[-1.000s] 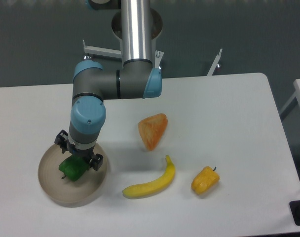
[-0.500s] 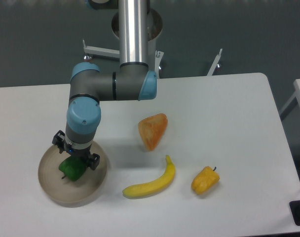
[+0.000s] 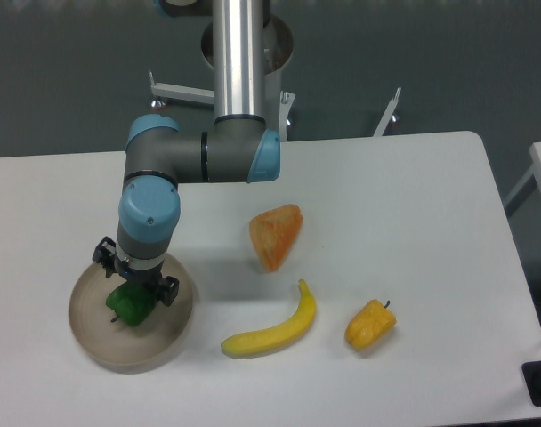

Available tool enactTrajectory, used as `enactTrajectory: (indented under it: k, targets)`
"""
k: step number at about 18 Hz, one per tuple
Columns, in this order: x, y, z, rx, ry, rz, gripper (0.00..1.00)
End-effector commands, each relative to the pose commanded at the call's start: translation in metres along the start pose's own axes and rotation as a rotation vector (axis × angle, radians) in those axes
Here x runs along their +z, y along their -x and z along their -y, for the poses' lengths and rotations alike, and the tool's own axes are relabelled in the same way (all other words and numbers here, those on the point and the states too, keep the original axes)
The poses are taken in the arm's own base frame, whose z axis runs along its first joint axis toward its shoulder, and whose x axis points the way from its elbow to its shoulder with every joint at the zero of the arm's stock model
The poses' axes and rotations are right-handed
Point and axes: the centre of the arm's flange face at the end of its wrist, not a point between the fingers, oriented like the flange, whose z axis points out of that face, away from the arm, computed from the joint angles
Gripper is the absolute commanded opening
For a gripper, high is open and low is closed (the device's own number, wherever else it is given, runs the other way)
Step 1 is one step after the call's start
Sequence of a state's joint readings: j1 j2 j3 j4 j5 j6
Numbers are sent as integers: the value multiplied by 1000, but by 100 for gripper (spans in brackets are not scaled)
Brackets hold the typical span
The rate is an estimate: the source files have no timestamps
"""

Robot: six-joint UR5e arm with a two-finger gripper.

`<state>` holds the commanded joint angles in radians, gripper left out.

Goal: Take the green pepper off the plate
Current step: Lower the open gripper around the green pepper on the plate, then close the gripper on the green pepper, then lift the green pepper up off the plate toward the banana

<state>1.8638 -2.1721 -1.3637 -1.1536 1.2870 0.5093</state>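
Nearest the camera on the left sits the plate [image 3: 91, 334], and the green pepper [image 3: 128, 305] lies on it, a little toward its far side. My gripper [image 3: 135, 286] is directly above that pepper, coming straight down on it from my wrist, so the pepper lies just under and slightly to the near-left of my fingertips; only its near-left part shows, the rest is hidden by my own hardware. The pepper looks blocky rather than long, so I cannot read a clear long axis from here. My fingers straddle it, one dark piece showing at the left and one at the right of the pepper, but they are still above its top. The pads are not yet pressing its skin, but I cannot tell how wide the gap is; the wrist covers that. I judge the coming move turns on this vertical line-up: if I am centred and closed, a straight lift should clear the shallow rim. The glossy, lumpy skin could slip or roll if my hold is off-centre. Further right on the table [image 3: 413, 213], well apart from the plate, lie a banana [image 3: 272, 327] and a yellow pepper [image 3: 370, 325], and beyond them an orange wedge [image 3: 275, 235].
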Motion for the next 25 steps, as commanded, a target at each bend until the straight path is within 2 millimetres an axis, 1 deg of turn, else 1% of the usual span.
enactTrajectory:
  k: [2, 3, 7, 8, 9, 10, 11, 12, 14, 17, 18, 20, 21, 24, 25]
  targets:
    - [3, -4, 2, 8, -3, 2, 100]
    - [6, -4, 3, 0, -3, 1, 100]
    - [6, -4, 4, -7, -15, 8, 100]
    - [6, -4, 4, -6, -15, 8, 88]
    - [6, -4, 4, -7, -13, 7, 73]
    - [7, -4, 3, -6, -12, 6, 61]
    - [4, -5, 3, -2, -17, 7, 51]
    - [2, -6, 3, 1, -18, 8, 45]
    - [1, -5, 2, 3, -18, 8, 41]
    - [-5, -5, 3, 6, -21, 10, 40]
    - [-8, -4, 3, 5, -25, 12, 40]
    - [-25, -3, 4, 30, -43, 27, 40]
    - [-36, -1, 4, 53, -57, 41, 40]
    - [-81, 28, -4, 89, -72, 142, 40]
    - [-89, 36, -9, 105, -61, 168, 40]
